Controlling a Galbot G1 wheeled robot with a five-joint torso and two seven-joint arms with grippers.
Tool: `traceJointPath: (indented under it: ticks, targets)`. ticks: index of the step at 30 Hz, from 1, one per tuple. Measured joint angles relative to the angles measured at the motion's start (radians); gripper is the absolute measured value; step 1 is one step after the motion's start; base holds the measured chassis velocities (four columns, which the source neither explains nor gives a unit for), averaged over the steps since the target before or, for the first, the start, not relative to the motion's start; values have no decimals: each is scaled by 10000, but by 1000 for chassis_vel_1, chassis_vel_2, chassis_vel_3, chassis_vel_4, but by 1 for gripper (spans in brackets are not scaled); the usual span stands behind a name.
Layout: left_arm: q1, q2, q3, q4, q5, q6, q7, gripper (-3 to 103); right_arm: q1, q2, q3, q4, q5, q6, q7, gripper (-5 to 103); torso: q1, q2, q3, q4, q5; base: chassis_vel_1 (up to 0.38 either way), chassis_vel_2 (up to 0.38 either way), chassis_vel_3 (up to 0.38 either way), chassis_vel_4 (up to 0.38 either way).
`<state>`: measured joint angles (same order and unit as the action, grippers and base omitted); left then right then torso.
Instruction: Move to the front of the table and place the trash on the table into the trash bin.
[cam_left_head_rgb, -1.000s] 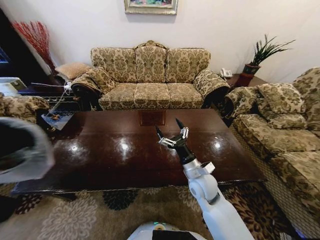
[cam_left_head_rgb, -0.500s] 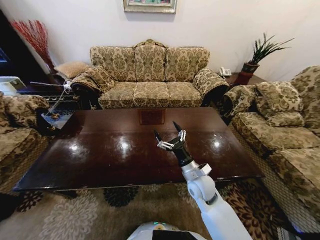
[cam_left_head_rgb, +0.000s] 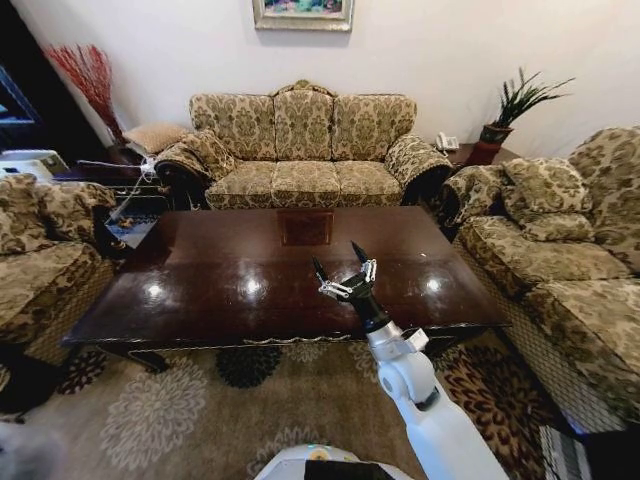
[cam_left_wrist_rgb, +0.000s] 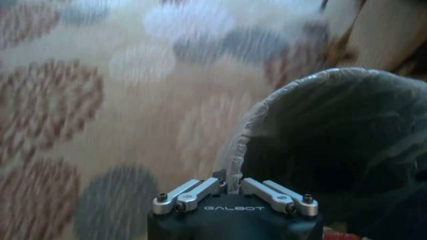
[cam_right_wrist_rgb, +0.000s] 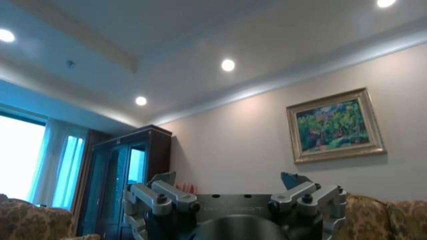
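Glossy dark brown wooden coffee table (cam_left_head_rgb: 200, 290) spans frame centre, top bare of trash. Right claw (cam_left_head_rgb: 340, 272) raised above its near edge, prongs spread, empty. Left claw (cam_left_wrist_rgb: 232, 196) pinches the translucent-lined round trash bin (cam_left_wrist_rgb: 333, 150) rim, low over carpet.

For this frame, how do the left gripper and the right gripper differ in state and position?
The left gripper is shut, pinching the bag-lined rim of the trash bin; the right gripper is open and holds nothing. The left gripper hangs over the carpet, while the right gripper is raised above the table with its fingers pointing upward. Both share the same two-finger metal build.
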<state>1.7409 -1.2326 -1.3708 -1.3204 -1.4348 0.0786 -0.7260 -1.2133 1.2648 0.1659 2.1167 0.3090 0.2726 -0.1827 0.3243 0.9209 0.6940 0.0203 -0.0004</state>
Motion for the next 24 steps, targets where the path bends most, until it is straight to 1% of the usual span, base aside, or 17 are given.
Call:
traceJointPath:
  ticks: [2, 3, 6, 7, 9, 10, 12, 13, 14, 15, 17, 18, 19, 20, 22, 24]
  targets:
    - [-375, -231, 244, 526, -27, 109, 302, 0, -51, -90, 76, 86, 49, 42, -79, 100, -1, 0, 0, -2, 9, -28, 30, 9, -34]
    - [-609, -375, 429, 853, -19, 142, 480, 0, -91, -129, 124, 149, 78, 55, -85, 100, -3, 0, -1, -2, 7, 0, 0, 0, 0]
    - [-768, -462, 556, 1062, 4, 164, 585, 0, -126, -165, 165, 194, 94, 57, -85, 100, -6, 1, -2, 0, 5, 0, 0, 0, 0]
    - [-1003, -570, 728, 1336, 69, 243, 840, 0, -207, -226, 220, 250, 97, 57, -81, 100, -11, 2, -4, 3, 4, 0, 0, 0, 0]
    - [-1312, -627, 956, 1759, 246, 292, 1225, 0, -340, -285, 291, 260, 73, 55, -63, 100, -11, 2, -4, 1, 12, 0, 0, 0, 0]
    - [-1679, -636, 1166, 2313, 441, 291, 1398, 0, -467, -326, 385, 249, 33, 54, -37, 100, -10, 2, -4, -1, 12, 0, 0, 0, 0]
    - [-1765, -638, 1214, 2440, 485, 292, 1449, 0, -503, -335, 416, 242, 25, 53, -29, 100, -10, 1, -4, -1, 9, 0, 0, 0, 0]
    - [-2052, -659, 1398, 2922, 689, 294, 1742, 0, -668, -376, 540, 216, 3, 52, -1, 100, -9, 1, -3, 0, -1, 0, 0, 0, 0]
    - [-2228, -693, 1532, 3221, 843, 291, 2074, 0, -791, -406, 652, 213, 3, 52, 19, 100, -8, 1, -3, -1, -1, 0, 0, 0, 0]
    - [-2228, -693, 1532, 3221, 843, 291, 2074, 0, -791, -406, 652, 213, 3, 52, 19, 100, -8, 1, -3, -1, -1, 0, 0, 0, 0]
    - [-2377, -736, 1628, 3444, 960, 275, 2424, 0, -935, -444, 788, 207, 12, 51, 51, 100, -9, 1, -3, 1, 4, 0, 0, 0, 0]
    - [-2574, -771, 1721, 3707, 1096, 249, 2701, 0, -1083, -478, 946, 162, 22, 50, 80, 100, -10, 2, -4, -1, 12, 0, 0, 0, 0]
    - [-2749, -788, 1794, 3951, 1208, 218, 2808, 0, -1167, -500, 1045, 108, 24, 50, 112, 100, -10, 3, -4, -1, 13, 0, 0, 0, 0]
    - [-2749, -788, 1794, 3951, 1208, 218, 2808, 0, -1167, -500, 1045, 108, 24, 50, 112, 100, -10, 3, -4, -1, 13, 0, 0, 0, 0]
    - [-2982, -794, 1884, 4270, 1342, 205, 2943, 0, -1268, -517, 1161, 58, 25, 50, 137, 100, -9, 2, -3, 0, 0, 0, 0, 0, 0]
    - [-3135, -792, 1926, 4479, 1428, 204, 3051, 0, -1346, -521, 1217, 52, 25, 49, 152, 100, -9, 2, -3, -1, 0, 0, 0, 0, 0]
